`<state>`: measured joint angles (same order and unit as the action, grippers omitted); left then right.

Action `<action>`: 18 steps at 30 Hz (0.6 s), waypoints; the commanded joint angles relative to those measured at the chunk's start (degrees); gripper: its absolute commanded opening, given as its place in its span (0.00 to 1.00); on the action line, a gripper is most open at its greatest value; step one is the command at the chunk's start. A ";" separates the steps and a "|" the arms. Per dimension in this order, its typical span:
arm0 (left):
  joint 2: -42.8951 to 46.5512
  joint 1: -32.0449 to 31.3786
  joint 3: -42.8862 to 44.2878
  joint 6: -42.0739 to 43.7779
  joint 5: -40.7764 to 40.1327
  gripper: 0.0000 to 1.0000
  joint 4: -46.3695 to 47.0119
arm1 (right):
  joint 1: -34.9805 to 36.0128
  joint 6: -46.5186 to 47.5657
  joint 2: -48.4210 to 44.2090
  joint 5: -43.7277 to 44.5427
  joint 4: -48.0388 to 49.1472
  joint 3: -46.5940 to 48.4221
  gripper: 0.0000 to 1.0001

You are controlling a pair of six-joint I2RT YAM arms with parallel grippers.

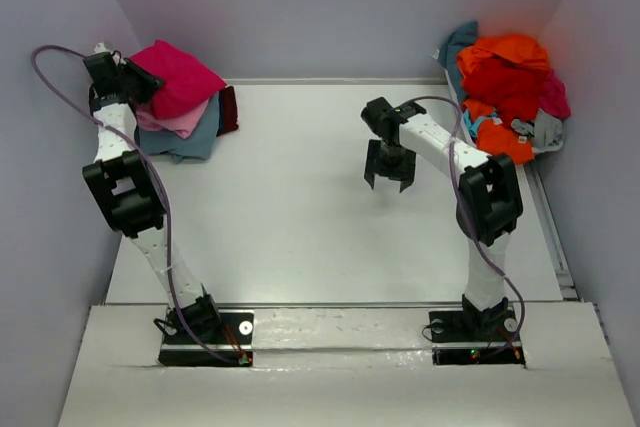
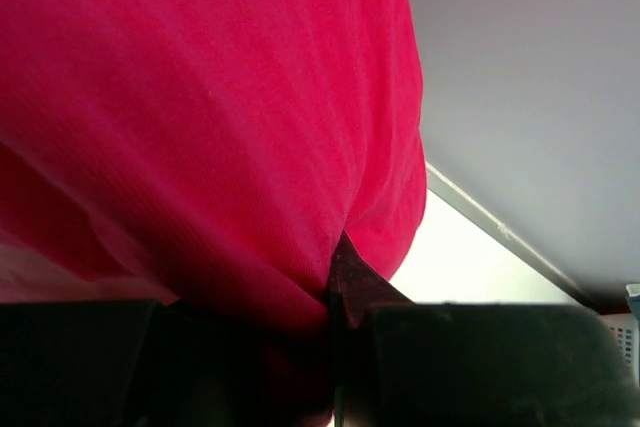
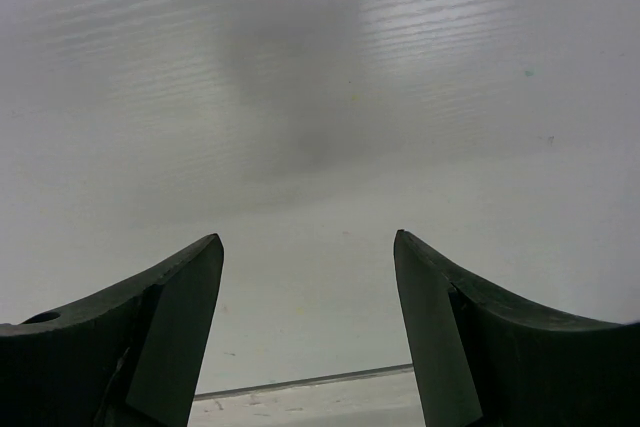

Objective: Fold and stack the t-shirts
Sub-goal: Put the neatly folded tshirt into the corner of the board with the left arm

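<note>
T-shirts [image 1: 195, 135] already folded sit stacked at the bench's [image 1: 300, 237] far-left corner, the left claw [image 1: 142, 81] clenched on the top magenta tee [image 1: 182, 75], so tugging could topple them, while the right claw [image 1: 390, 175] hangs released mid-bench.

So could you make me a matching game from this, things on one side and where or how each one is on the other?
Things:
1. magenta tee
2. orange tee
3. right gripper
4. blue tee

Place or state:
A. open, above the bare table
B. far right, crumpled among others
C. far left, folded, on top
D. far left, under the pink tee

Pairs: 1-C, 2-B, 3-A, 4-D
</note>
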<state>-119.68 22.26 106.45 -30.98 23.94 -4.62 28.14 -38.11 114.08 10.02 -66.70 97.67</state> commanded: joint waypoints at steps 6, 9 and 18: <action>4.28 4.46 -0.64 -3.29 0.23 0.06 7.17 | -0.19 1.02 2.46 -0.26 -3.97 5.86 0.75; 3.05 4.46 -0.81 -4.08 0.66 0.06 6.91 | -0.19 1.28 3.25 -0.62 -4.49 6.92 0.75; 2.34 4.46 -2.48 -4.62 -0.91 0.71 7.00 | 0.86 1.72 4.92 -1.58 -5.37 7.71 0.75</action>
<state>-119.61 24.18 104.14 -33.52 25.26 -0.80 28.25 -37.04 119.02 9.13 -70.26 103.50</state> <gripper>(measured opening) 0.659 0.748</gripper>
